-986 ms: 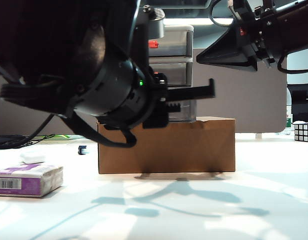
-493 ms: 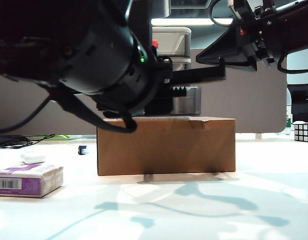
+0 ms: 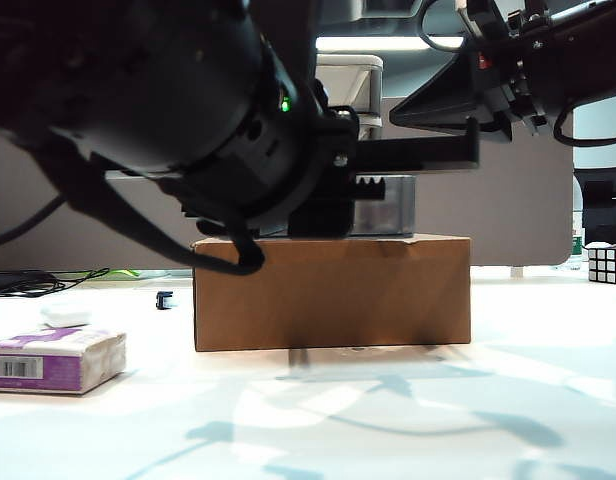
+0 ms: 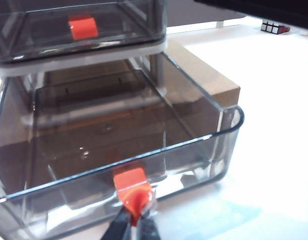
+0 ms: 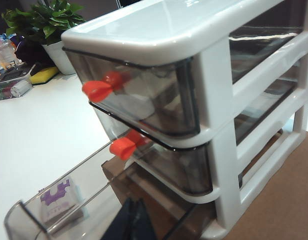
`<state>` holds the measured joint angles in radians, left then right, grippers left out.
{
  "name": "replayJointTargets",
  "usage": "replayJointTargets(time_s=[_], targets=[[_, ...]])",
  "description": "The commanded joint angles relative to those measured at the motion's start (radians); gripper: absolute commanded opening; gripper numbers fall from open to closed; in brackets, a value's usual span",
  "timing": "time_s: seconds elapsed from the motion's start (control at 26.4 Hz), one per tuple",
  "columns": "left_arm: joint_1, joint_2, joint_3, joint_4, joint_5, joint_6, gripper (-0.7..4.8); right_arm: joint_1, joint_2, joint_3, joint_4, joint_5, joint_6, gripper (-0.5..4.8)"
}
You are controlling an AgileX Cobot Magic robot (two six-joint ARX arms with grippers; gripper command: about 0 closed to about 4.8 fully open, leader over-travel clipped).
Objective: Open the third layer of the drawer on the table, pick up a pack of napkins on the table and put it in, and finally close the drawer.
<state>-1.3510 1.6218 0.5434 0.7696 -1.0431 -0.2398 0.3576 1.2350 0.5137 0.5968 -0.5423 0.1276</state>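
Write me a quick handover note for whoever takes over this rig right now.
Left claw: shut on the red-orange handle of the third layer, which is pulled well out and empty.
Right claw: shut, holding nothing, close beside the drawer cabinet on the cardboard box.
Pack of napkins: untouched on the table.
Done: opening. Left: put napkins in, close.
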Motion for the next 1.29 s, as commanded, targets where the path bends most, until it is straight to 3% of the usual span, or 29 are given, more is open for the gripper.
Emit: replayJointTargets(time_s=[0.04, 0.27, 0.34, 0.42, 0.57, 0.68, 0.8, 0.87, 0.95, 0.99, 1.1, 1.21, 1.29], targets=[[-0.021, -0.003, -0.001, -0.018, -0.011, -0.013, -0.06, 0.001, -0.003, 0.004, 0.013, -0.017, 0.004, -0.06], [-0.036, -0.003, -0.001, -0.024, -0.019, -0.030, 0.15, 0.001, -0.003, 0.004, 0.012, -0.019, 0.004, -0.06], [-0.036, -0.009, -0.001, -0.026, -0.018, -0.030, 1.30, 0.001, -0.003, 0.004, 0.012, -0.019, 0.004, -0.05], [-0.038, -0.017, -0.001, -0.032, -0.017, -0.029, 2.03, 0.001, -0.003, 0.004, 0.011, -0.019, 0.004, -0.06], [-0.065, -0.057, -0.001, -0.084, -0.031, -0.019, 2.14, 0.001, -0.003, 0.004, 0.009, -0.019, 0.003, -0.06], [-0.110, -0.127, -0.001, -0.207, -0.040, -0.020, 2.14, 0.001, -0.003, 0.004, 0.003, -0.025, 0.003, -0.06], [-0.180, -0.241, -0.001, -0.424, -0.088, -0.039, 2.14, 0.001, -0.003, 0.004, -0.008, -0.040, 0.003, -0.05], [-0.230, -0.337, -0.001, -0.609, -0.142, -0.100, 2.14, 0.001, -0.003, 0.004, -0.023, -0.041, 0.003, -0.05], [-0.261, -0.445, -0.001, -0.815, -0.152, -0.202, 2.15, 0.001, -0.003, 0.004, -0.041, -0.041, 0.003, -0.06], [-0.262, -0.558, -0.001, -1.033, -0.099, -0.341, 2.15, 0.001, -0.003, 0.004, -0.047, -0.042, 0.004, -0.06], [-0.253, -0.706, -0.001, -1.296, -0.039, -0.496, 2.15, 0.001, -0.003, 0.004, -0.047, -0.064, 0.004, -0.06], [-0.253, -0.943, -0.001, -1.609, -0.018, -0.540, 2.16, 0.001, -0.004, 0.004, -0.047, -0.063, 0.011, -0.05], [-0.249, -1.019, -0.006, -1.669, -0.026, -0.539, 2.17, 0.002, -0.003, 0.004, -0.047, -0.063, 0.012, -0.06]])
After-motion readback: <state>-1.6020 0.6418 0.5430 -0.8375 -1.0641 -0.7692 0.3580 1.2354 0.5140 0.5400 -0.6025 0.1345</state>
